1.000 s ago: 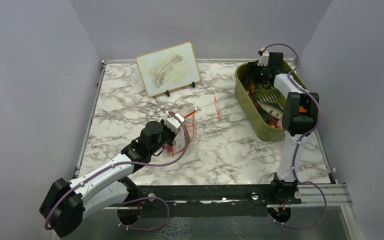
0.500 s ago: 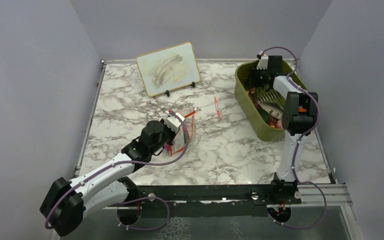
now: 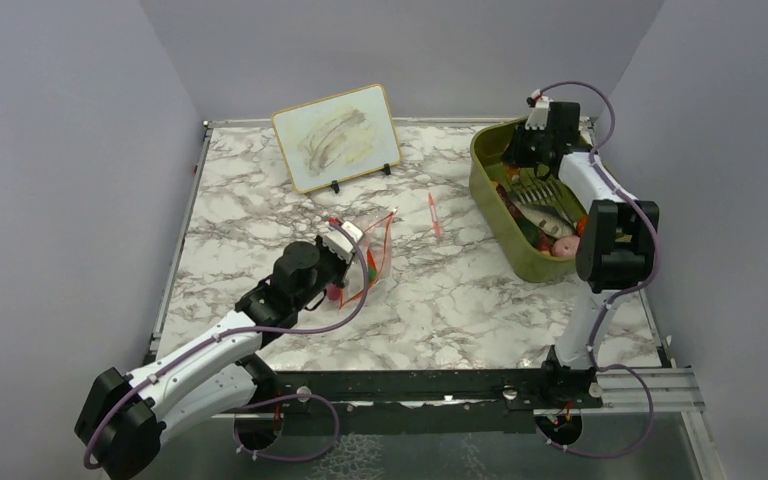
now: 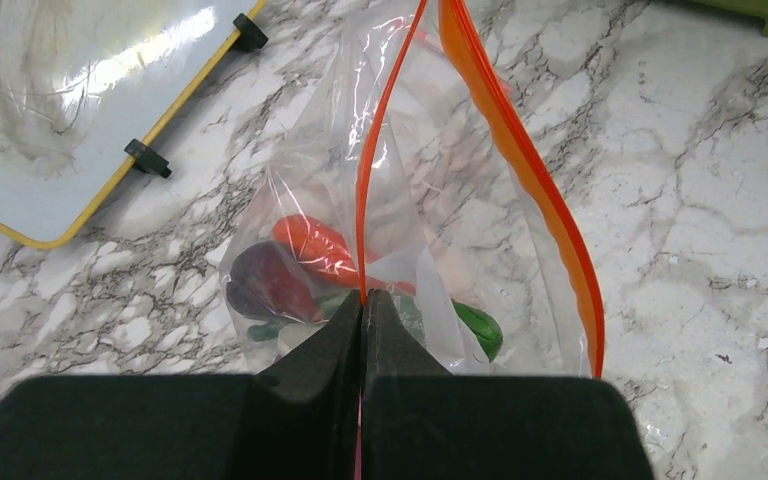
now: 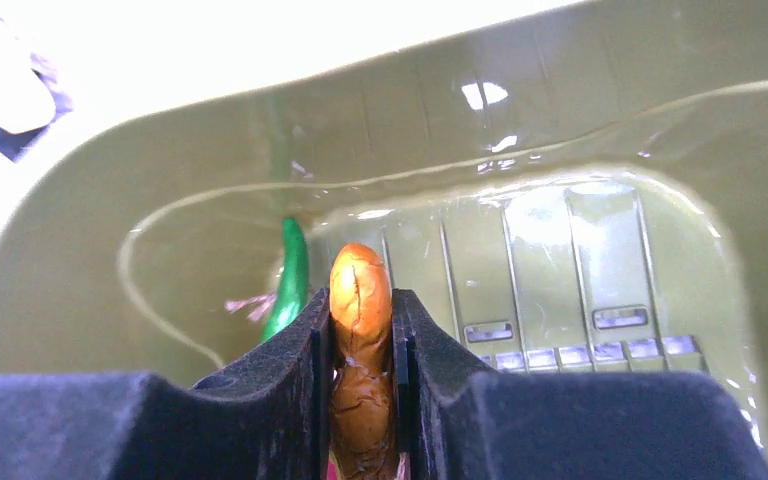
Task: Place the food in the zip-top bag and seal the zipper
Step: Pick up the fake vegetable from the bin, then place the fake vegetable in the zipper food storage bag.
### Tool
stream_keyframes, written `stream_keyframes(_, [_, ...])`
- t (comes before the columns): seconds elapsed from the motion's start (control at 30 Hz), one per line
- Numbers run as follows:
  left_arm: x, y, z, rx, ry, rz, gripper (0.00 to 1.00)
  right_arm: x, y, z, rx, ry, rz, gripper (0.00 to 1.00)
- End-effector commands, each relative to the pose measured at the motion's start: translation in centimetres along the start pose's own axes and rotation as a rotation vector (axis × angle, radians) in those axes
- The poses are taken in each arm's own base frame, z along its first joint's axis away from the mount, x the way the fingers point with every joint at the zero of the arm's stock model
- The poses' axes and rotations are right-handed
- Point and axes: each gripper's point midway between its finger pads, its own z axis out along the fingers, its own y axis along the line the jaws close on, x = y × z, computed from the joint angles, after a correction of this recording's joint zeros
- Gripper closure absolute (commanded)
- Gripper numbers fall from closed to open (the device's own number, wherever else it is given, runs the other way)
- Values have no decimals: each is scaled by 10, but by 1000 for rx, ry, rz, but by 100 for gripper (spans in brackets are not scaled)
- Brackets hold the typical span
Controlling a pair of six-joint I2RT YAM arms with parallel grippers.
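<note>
From above, we see the zip-top bag (image 3: 372,264) held up mid-table, its zipper (image 3: 389,245) running from near to far. The left arm stretches low from the near left corner, with the left gripper (image 3: 352,248) at the bag's mouth. The right arm bends over the far end of the olive bin (image 3: 487,195), with the right gripper (image 3: 513,158) inside.

In the left wrist view, the jaws are pinched shut on one zipper lip. The mouth gapes, and an orange-red piece (image 4: 315,245) and a dark purple piece (image 4: 265,285) sit inside.

In the right wrist view, the jaws clamp an orange piece (image 5: 360,275), its long axis along the fingers, pointing at the bin wall.
</note>
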Motion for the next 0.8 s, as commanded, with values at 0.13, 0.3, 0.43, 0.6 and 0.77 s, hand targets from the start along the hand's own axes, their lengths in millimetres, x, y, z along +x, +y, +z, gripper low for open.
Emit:
stream_keyframes(0.13, [-63,0,-7,6,-133,-123,100,-43,19,-68,43,-105,21,83])
stream_keyframes(0.3, [-82,-1,-10,18,-150,-170,100,-62,44,-99,4,-158,26,84])
stream_keyframes(0.43, [-88,0,-9,10,-129,-216,100,-71,69,-115,-37,-182,23,84])
stream_keyframes(0.6, [-88,-1,0,6,-92,-254,100,-70,112,-133,-130,-190,49,84])
stream_keyframes(0.77, [-91,-6,10,23,-34,-282,100,-55,167,-148,-239,-158,91,84])
